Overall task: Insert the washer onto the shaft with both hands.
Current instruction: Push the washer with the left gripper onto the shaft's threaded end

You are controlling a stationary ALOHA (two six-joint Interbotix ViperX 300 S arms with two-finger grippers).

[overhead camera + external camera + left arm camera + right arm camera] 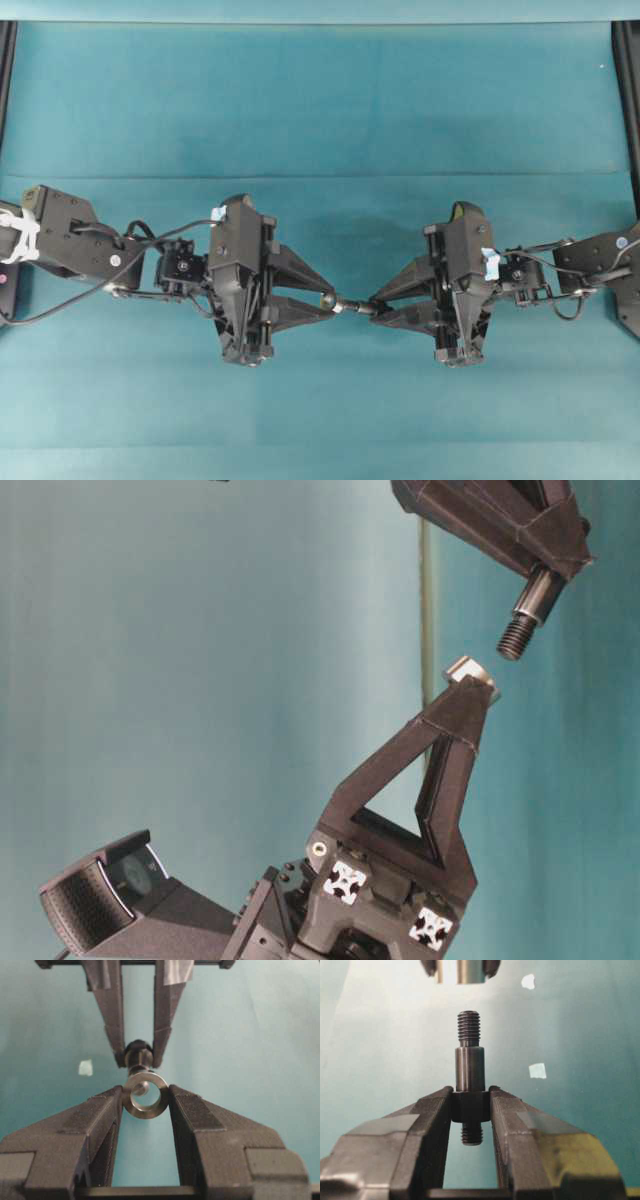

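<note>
My left gripper [146, 1099] is shut on the washer [146, 1095], a silvery ring held on edge between its fingertips with the hole facing outward. Opposite it, my right gripper [470, 1106] is shut on the thick middle of the shaft [470, 1067], a dark stepped rod whose threaded end points at the washer [460, 972]. In the table-level view a small gap separates the shaft [525, 615] tip from the washer [470, 672]. From overhead, the left gripper [328, 300] and right gripper [374, 306] meet tip to tip above mid-table, with the shaft [355, 307] between them.
A teal mat [320, 120] covers the table. Black frame rails [628, 100] run along the left and right edges. Small pale scraps [537, 1070] lie on the mat under the grippers. A black camera [105, 890] sits low in the table-level view.
</note>
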